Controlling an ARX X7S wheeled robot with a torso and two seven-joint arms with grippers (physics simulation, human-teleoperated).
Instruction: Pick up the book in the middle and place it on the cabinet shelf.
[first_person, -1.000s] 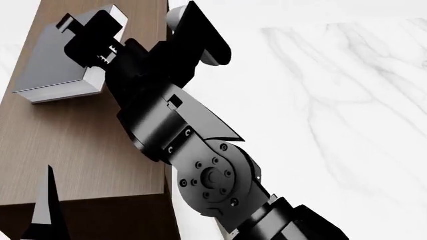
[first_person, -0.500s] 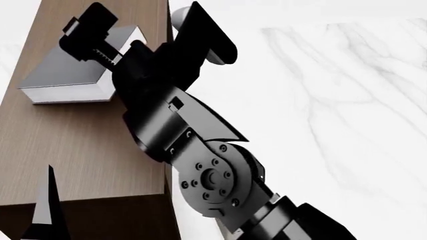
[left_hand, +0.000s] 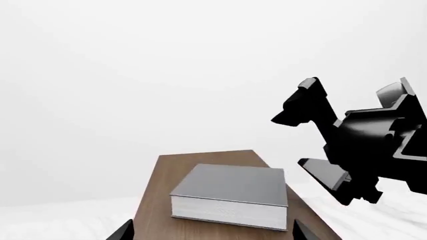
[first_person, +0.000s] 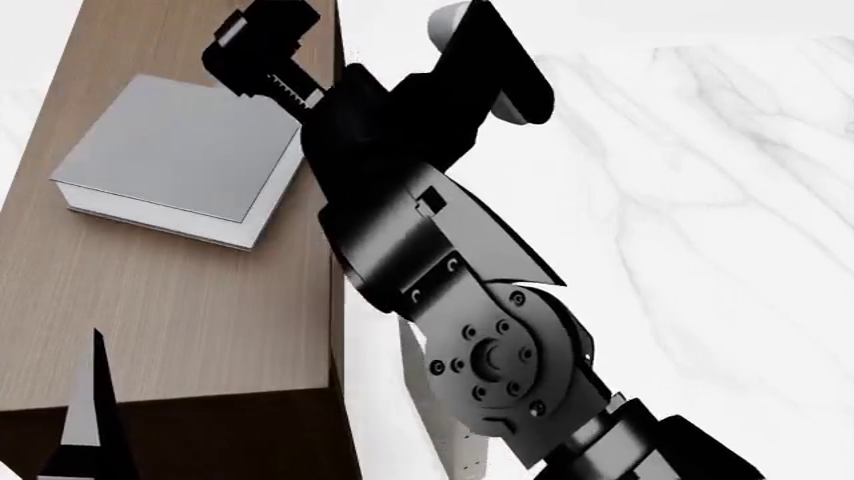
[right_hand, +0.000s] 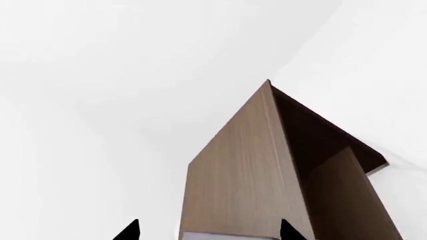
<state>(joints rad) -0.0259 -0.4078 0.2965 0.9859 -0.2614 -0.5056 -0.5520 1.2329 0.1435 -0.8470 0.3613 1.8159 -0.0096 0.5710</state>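
Observation:
The book (first_person: 180, 158), grey-covered with white page edges, lies flat on the lighter brown top of the cabinet shelf (first_person: 160, 300), with nothing holding it. My right gripper (first_person: 267, 55) hovers just past the book's far right corner, clear of it. From the left wrist view the book (left_hand: 230, 192) rests on the cabinet shelf (left_hand: 157, 220), and the right gripper (left_hand: 290, 141) hangs open above and beside it. In the right wrist view a sliver of the book (right_hand: 227, 236) shows between the spread tips of the right gripper (right_hand: 208, 231). My left gripper (left_hand: 212, 235) is open, short of the book.
A white marble floor (first_person: 694, 200) spreads to the right of the cabinet. My right arm (first_person: 427, 260) runs along the cabinet's right edge. One left fingertip (first_person: 94, 400) pokes up at the cabinet's near end. The cabinet's dark side panel (right_hand: 320, 150) shows in the right wrist view.
The right gripper has let go of the book and pulled away towards the far right. The book now lies free, shifted slightly nearer on the cabinet top.

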